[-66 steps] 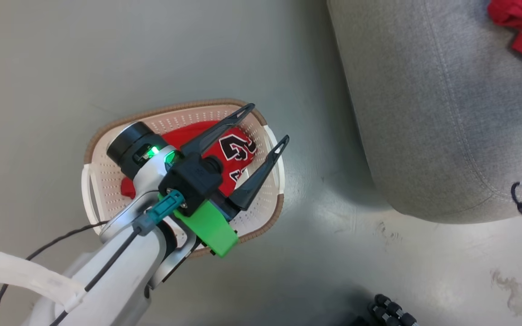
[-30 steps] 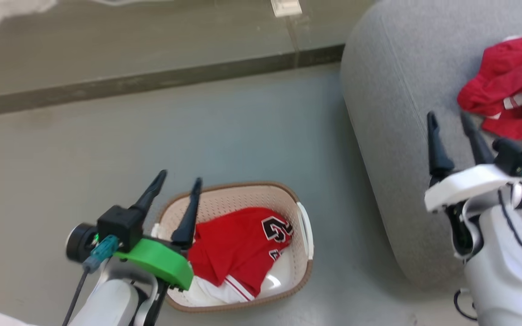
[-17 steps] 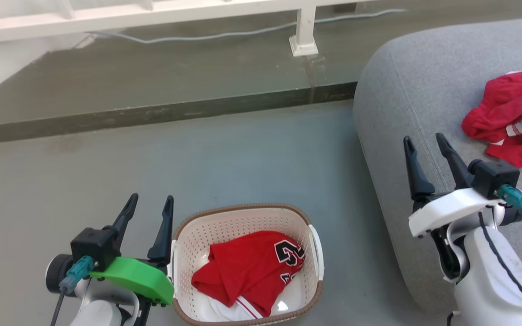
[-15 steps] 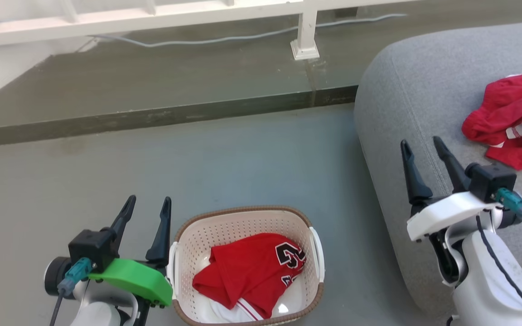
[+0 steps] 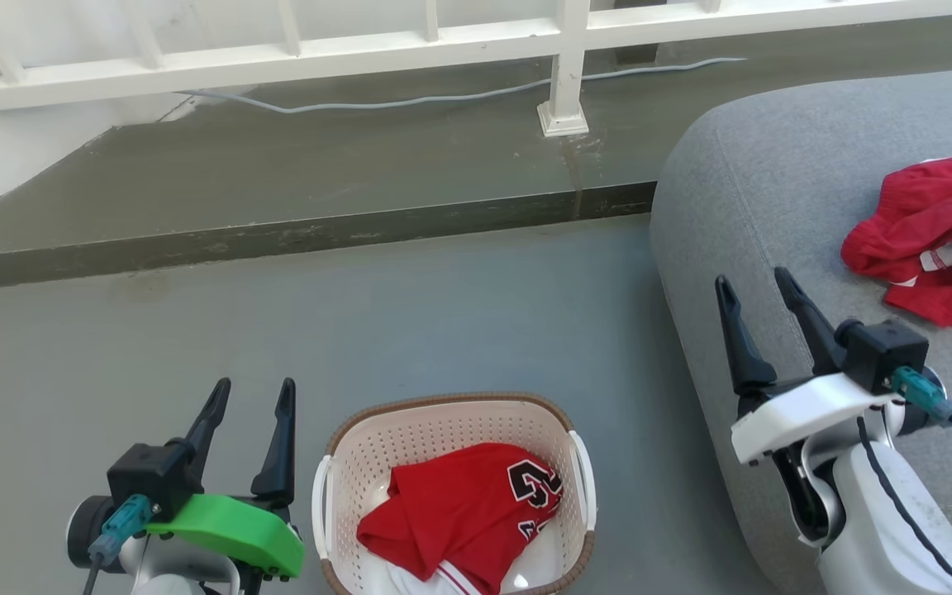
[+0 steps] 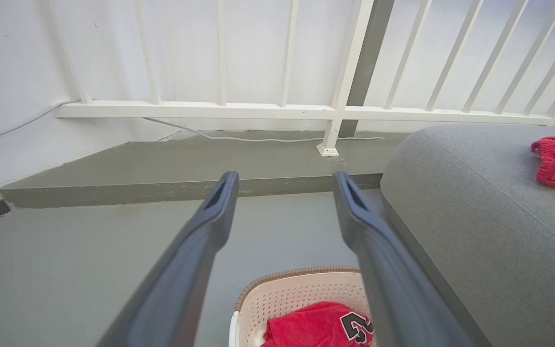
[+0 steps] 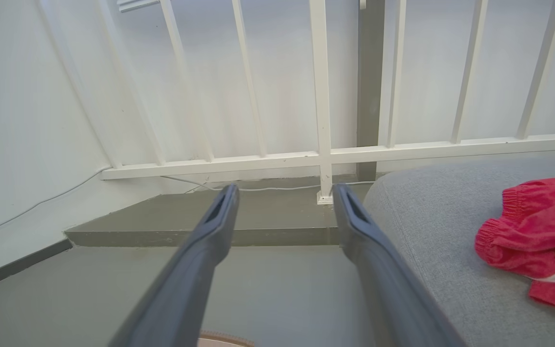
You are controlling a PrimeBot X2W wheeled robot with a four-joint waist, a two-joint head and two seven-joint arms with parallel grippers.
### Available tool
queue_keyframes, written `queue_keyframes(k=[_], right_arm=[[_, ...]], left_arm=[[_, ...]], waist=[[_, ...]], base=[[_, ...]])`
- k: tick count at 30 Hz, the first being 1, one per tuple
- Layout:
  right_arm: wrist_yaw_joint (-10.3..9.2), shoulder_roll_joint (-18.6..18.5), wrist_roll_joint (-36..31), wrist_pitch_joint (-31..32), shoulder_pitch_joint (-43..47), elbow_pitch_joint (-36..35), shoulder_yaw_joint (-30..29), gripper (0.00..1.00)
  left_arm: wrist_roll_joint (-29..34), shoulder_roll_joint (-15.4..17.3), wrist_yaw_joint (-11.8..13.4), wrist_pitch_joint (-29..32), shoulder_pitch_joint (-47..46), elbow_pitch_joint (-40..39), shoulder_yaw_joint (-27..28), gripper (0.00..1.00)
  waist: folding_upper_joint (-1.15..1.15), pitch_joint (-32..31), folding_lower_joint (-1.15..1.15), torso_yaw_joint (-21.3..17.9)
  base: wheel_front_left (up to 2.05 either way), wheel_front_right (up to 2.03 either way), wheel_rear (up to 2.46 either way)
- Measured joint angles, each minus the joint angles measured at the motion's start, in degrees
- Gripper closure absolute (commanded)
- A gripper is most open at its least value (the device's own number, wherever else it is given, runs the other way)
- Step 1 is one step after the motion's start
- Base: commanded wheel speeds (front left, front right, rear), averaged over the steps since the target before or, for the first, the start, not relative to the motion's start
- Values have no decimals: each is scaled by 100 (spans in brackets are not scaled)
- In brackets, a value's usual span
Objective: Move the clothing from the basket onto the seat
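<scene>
Presently, one jersey inside basket.

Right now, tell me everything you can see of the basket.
The basket is a small cream plastic tub with perforated walls, a brown woven-look rim and a white handle on each side. It stands upright on the grey floor, left of the seat and apart from it. A crumpled red garment with black-and-white numerals lies inside. The head view cuts off its near edge.
</scene>
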Motion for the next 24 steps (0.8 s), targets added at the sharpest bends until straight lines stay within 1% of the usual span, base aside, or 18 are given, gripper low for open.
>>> queue_keyframes(k=[10, 13, 17, 24], right_arm=[[-5, 10, 1, 1, 147, -70, 0, 0], [-7, 16, 2, 7, 149, -115, 0, 0], [-56, 18, 8, 8, 174, -170, 0, 0], [-63, 20, 11, 43, 254, -227, -1, 0]], left_arm=[[0, -11, 5, 0, 172, -48, 89, 0], [1, -14, 45, 0, 190, -64, 89, 0], [35, -14, 45, 0, 192, -78, 90, 0], [53, -15, 46, 1, 204, -112, 103, 0]], waist=[[0, -39, 0, -21], [0, -35, 0, -28], [0, -30, 0, -36], [0, -16, 0, -50]], base=[[0, 0, 0], [0, 0, 0], [0, 0, 0], [0, 0, 0]])
